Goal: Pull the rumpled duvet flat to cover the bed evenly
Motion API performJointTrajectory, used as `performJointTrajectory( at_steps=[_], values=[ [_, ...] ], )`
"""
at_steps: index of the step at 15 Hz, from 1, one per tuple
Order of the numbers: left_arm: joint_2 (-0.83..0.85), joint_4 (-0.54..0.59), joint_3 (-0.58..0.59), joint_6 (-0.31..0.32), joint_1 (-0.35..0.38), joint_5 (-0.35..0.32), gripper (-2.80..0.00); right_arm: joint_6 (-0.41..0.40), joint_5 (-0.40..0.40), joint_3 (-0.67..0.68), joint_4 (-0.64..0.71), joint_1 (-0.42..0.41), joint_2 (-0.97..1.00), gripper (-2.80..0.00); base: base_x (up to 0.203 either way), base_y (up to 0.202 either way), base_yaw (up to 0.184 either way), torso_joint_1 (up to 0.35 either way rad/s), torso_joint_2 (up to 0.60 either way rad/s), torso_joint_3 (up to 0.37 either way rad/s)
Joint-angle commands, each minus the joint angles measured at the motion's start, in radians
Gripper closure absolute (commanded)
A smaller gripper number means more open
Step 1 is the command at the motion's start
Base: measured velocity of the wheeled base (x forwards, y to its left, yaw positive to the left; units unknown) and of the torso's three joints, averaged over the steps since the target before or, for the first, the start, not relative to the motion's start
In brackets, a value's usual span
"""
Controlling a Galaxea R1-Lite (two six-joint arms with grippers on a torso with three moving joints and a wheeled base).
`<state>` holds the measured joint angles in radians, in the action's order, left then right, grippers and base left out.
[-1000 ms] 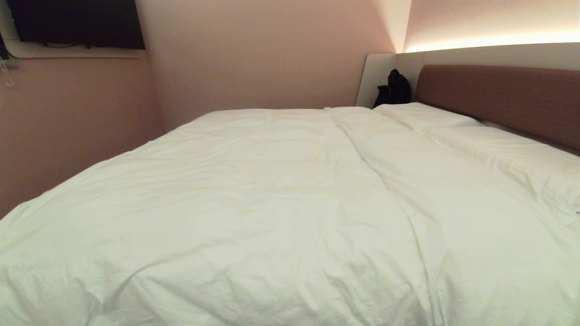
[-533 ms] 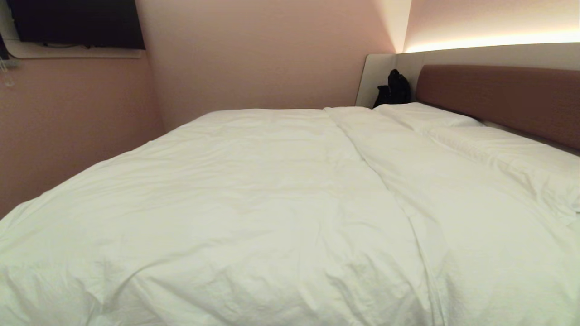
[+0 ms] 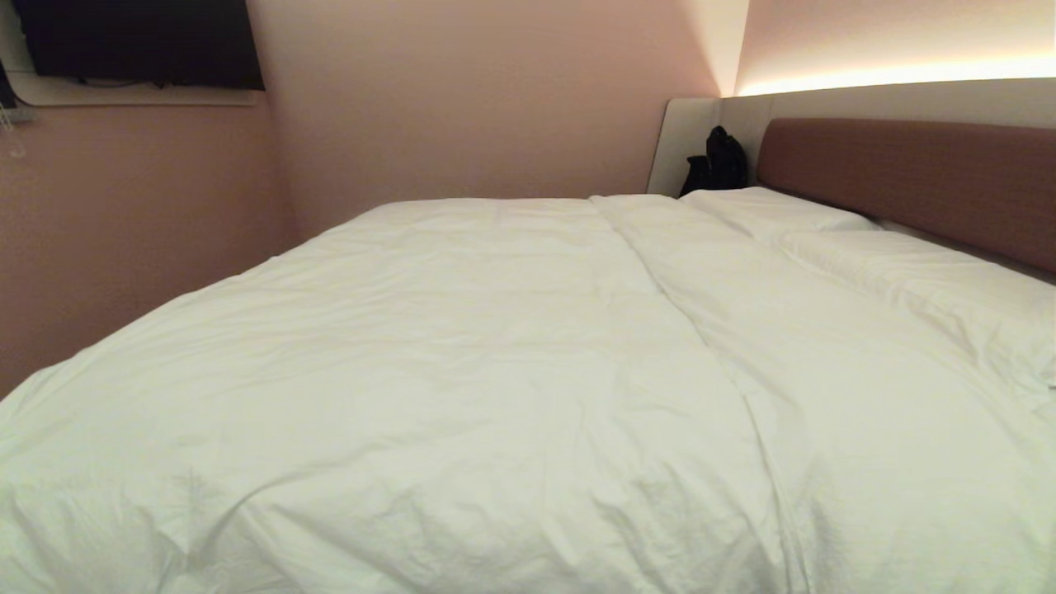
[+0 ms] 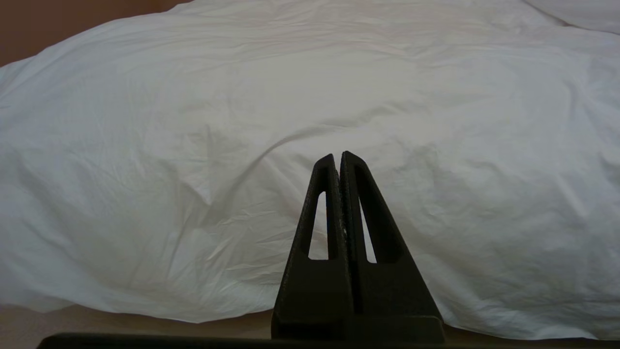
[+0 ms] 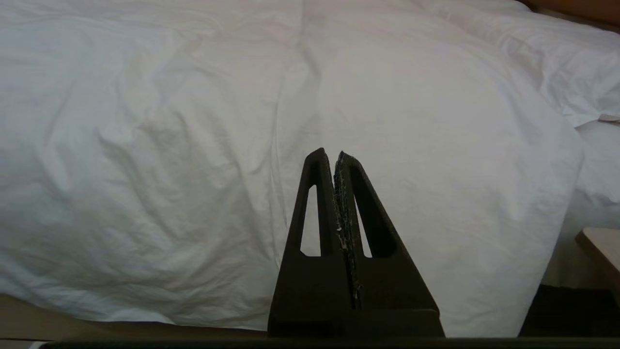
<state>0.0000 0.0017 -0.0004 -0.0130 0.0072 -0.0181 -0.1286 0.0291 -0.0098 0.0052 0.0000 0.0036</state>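
Duvet [image 3: 429, 363] lies spread over the bed [image 4: 29, 325], puffy and creased, its near edge draping over the side. It looks soft, light and yielding, likely to bunch, so pinch a fold at that hanging edge. Left gripper [image 4: 339, 156] and right gripper [image 5: 329, 154] hang before that edge, both pressed together, holding nothing.
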Motion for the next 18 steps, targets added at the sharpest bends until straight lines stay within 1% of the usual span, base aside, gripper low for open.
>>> performJointTrajectory(
  at_steps=[1, 3, 5, 9, 11, 18],
  values=[
    [0.000, 0.000, 0.000, -0.001, 0.000, 0.000, 0.00, 0.029, -0.005, 0.010, 0.002, 0.002, -0.001, 0.00, 0.000, 0.000, 0.000, 0.000, 0.00, 0.000],
    [0.000, 0.000, 0.000, -0.001, 0.000, 0.000, 0.00, 0.060, -0.006, 0.010, -0.001, 0.001, -0.002, 0.00, 0.000, 0.000, 0.000, 0.000, 0.00, 0.000],
    [0.000, 0.000, 0.000, -0.001, 0.000, 0.000, 0.00, 0.112, -0.014, 0.010, -0.004, 0.002, -0.002, 0.00, 0.000, 0.000, 0.000, 0.000, 0.00, 0.000],
    [0.000, 0.001, 0.000, 0.001, 0.000, 0.000, 0.00, 0.113, -0.015, 0.010, -0.004, 0.001, -0.002, 0.00, 0.000, 0.000, 0.000, 0.000, 0.00, 0.000],
    [0.000, -0.002, -0.001, -0.017, 0.000, 0.001, 0.00, 0.113, -0.015, 0.010, -0.004, 0.001, -0.002, 0.00, 0.000, 0.000, 0.000, 0.000, 0.00, 0.000],
    [0.000, -0.002, 0.000, -0.036, 0.000, 0.014, 0.00, 0.114, -0.015, 0.010, -0.004, 0.001, -0.002, 0.00, 0.000, 0.000, 0.000, 0.000, 0.00, 0.000]
  ],
)
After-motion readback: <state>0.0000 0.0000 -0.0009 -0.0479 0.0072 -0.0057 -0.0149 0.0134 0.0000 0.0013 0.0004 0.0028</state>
